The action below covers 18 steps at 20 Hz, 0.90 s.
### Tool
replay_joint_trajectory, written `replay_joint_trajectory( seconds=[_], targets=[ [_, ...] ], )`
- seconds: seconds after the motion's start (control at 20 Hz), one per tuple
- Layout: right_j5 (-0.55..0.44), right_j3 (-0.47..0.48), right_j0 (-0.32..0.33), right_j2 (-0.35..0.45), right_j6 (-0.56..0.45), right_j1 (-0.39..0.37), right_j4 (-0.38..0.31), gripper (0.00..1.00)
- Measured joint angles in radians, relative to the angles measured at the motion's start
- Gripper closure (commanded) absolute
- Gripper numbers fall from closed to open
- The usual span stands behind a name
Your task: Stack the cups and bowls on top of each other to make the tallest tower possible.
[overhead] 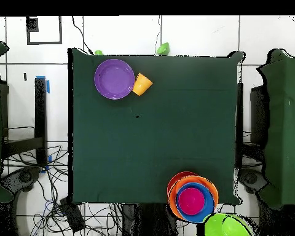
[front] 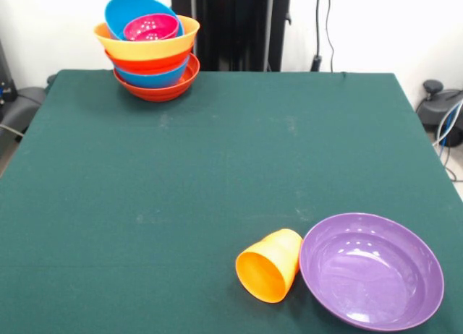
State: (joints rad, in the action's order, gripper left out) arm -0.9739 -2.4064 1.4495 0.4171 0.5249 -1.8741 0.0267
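Tower (front: 153, 59) of nested bowls stands at one table corner, small magenta bowl (front: 150, 27) in a tilted blue one on top. Left to stack: orange cup (front: 269, 266) on its side, touching purple bowl (front: 372, 270), at the opposite corner. Gripper out of both views, so its state and relative places can't be told.
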Motion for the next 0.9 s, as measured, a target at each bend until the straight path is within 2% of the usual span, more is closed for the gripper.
replay_joint_trajectory(
  seconds=[0.15,0.4,0.6,0.9],
  targets=[
    [0.0,0.024,-0.054,-0.023,0.0,0.005,-0.002,1.0],
    [0.001,0.045,-0.107,-0.046,0.0,0.016,-0.004,1.0],
    [0.021,0.054,-0.138,-0.056,0.0,0.035,-0.004,1.0],
    [0.101,0.054,-0.165,-0.073,0.0,0.075,-0.007,1.0]
  ],
)
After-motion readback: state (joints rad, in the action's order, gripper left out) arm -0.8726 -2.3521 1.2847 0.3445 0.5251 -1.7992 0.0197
